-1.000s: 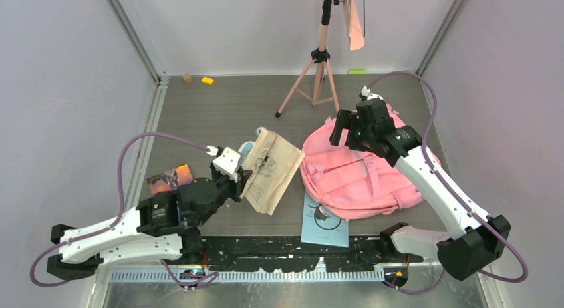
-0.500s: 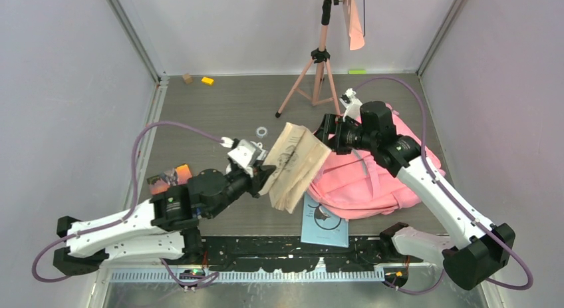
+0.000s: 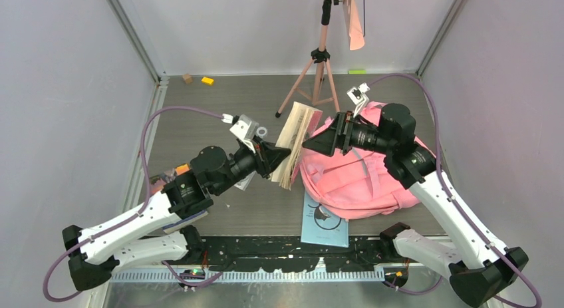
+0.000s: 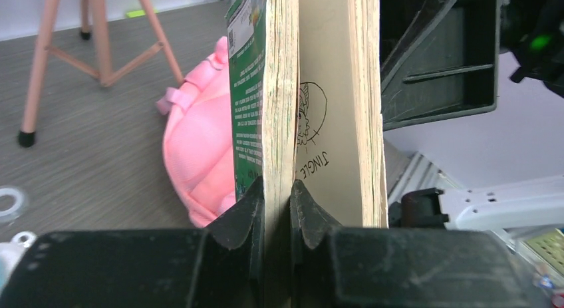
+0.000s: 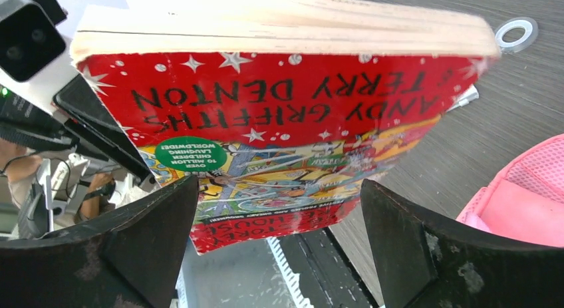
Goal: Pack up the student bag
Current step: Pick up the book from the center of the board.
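The student bag (image 3: 362,178) is a large pink backpack lying flat right of centre. My left gripper (image 3: 271,158) is shut on a thick paperback book (image 3: 296,143) and holds it on edge in the air, just left of the bag. In the left wrist view the jaws (image 4: 277,201) pinch part of the pages, with the book (image 4: 332,108) fanned open and the bag (image 4: 199,155) behind it. My right gripper (image 3: 311,143) is open and empty, level with the book. In the right wrist view its fingers (image 5: 279,241) frame the book's red cover (image 5: 279,115) without touching it.
A pink tripod (image 3: 319,62) stands behind the bag. A blue booklet (image 3: 324,220) lies at the near edge. A white ring (image 3: 261,131) lies left of the book. Small cards (image 3: 174,173) lie at the left. Yellow (image 3: 208,80) and wooden (image 3: 187,78) blocks sit by the back wall.
My left arm has lifted the book, swung it right and turned it on edge. My right gripper has moved left from above the bag to face the book.
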`<state>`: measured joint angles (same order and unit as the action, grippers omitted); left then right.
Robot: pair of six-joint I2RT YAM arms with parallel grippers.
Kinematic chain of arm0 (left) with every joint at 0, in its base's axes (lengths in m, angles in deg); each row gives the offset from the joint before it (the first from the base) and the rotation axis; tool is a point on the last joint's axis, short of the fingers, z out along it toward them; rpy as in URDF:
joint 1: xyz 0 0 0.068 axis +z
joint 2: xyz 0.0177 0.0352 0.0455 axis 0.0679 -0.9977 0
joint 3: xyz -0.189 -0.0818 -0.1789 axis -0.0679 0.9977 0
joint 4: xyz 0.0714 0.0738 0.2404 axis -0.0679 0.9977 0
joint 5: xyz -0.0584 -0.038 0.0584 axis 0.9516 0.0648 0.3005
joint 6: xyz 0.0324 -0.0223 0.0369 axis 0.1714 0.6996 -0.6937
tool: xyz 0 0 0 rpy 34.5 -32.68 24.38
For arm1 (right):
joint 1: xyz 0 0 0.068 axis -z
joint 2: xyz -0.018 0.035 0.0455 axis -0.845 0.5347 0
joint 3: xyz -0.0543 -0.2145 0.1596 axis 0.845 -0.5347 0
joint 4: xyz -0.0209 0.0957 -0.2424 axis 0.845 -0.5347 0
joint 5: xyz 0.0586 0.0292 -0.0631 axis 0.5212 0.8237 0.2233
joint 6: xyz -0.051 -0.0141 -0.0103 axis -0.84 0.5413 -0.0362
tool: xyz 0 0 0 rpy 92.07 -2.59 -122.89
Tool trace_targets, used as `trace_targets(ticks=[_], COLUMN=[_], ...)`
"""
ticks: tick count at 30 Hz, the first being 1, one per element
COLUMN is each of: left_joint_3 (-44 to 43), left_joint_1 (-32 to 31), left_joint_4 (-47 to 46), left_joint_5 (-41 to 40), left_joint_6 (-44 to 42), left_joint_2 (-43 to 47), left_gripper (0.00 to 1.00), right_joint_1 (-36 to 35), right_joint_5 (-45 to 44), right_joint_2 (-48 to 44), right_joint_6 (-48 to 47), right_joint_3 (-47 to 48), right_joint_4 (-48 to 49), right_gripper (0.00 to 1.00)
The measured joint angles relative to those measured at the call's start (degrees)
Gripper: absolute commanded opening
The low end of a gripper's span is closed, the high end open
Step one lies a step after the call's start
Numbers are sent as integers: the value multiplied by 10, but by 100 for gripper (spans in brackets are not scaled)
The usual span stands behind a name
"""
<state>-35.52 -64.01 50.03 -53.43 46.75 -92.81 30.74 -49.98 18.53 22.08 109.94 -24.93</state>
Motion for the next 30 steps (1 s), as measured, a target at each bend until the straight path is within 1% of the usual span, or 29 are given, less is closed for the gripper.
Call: trace_targets(ticks=[5, 10, 16, 23, 30], left_joint_3=[2, 27, 46, 48, 53], left_joint_1=[29, 46, 47, 49, 51], left_joint_4=[-8, -23, -46, -80, -109], left_joint_5=[92, 140, 156, 174, 178], left_joint_6=[23, 43, 61, 80, 83], left_joint_2=[-1, 22, 41, 34, 33], left_gripper=[0, 0, 0, 0, 0], right_joint_1=[0, -3, -3, -3, -3], right_joint_5=[6, 15, 27, 42, 42], right_joint_2=[-8, -8, -7, -8, -9], right_joint_6=[-34, -49, -38, -14, -11], right_joint_3=[13, 18, 6, -5, -7], right_joint_4=[-35, -50, -21, 24, 49], right_gripper=[99, 99, 100, 100, 100])
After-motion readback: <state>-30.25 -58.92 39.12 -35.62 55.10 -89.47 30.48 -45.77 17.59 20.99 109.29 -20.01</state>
